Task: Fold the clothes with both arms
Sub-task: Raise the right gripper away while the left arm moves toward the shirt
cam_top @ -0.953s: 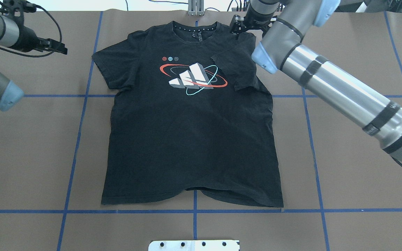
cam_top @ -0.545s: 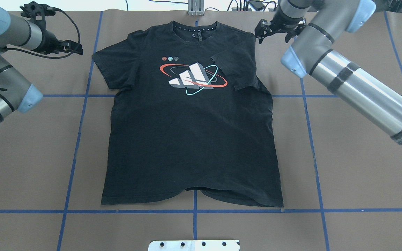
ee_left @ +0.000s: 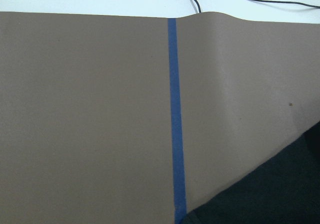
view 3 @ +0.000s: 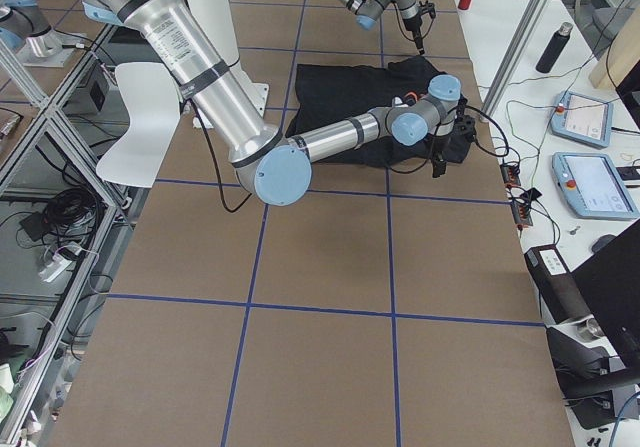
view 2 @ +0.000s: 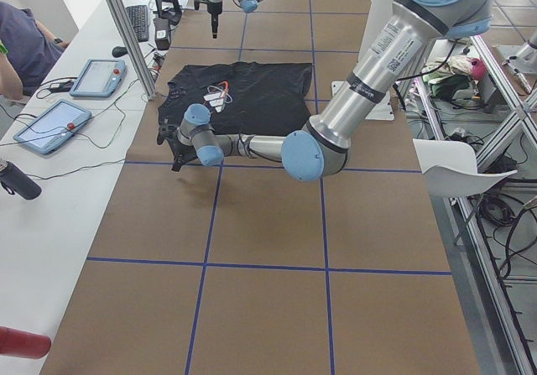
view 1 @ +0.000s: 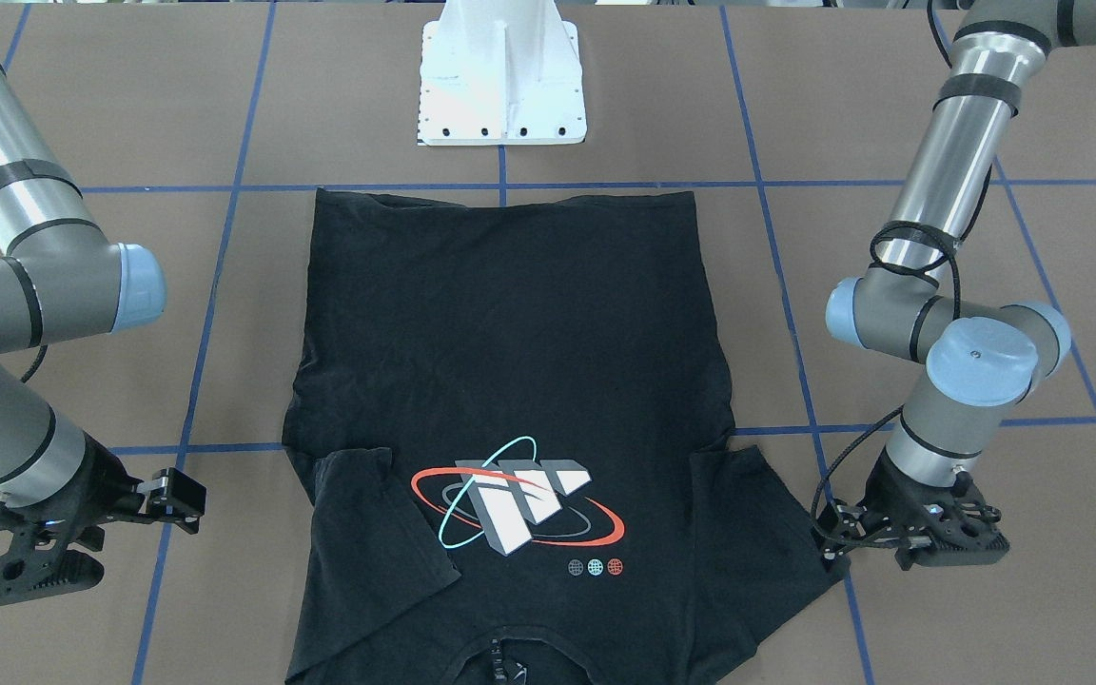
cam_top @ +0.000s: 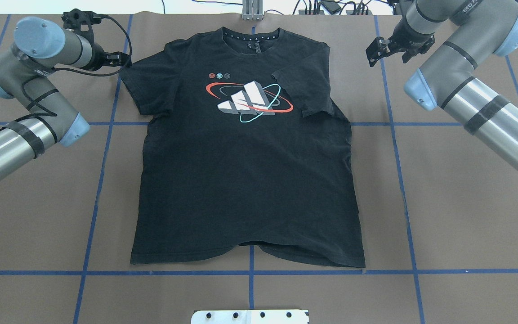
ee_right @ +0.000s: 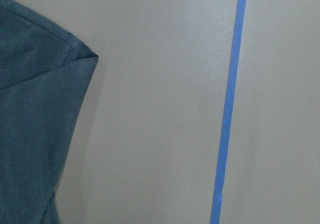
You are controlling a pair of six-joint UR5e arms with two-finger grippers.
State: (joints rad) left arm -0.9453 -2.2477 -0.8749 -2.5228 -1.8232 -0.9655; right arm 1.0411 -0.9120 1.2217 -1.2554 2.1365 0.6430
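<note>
A black short-sleeved T-shirt lies flat and front up on the brown surface, collar away from the robot. Its graphic shows three white-grey bars ringed in red and teal. The collar band's white marks are too small to read. The right sleeve is folded inward. The left end effector sits at the left sleeve's edge. The right end effector hangs apart from the cloth, holding nothing. Both are wide open.

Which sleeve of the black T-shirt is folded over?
The sleeve on the robot's right: it is folded in onto the T-shirt's chest. The other sleeve lies spread out flat.
</note>
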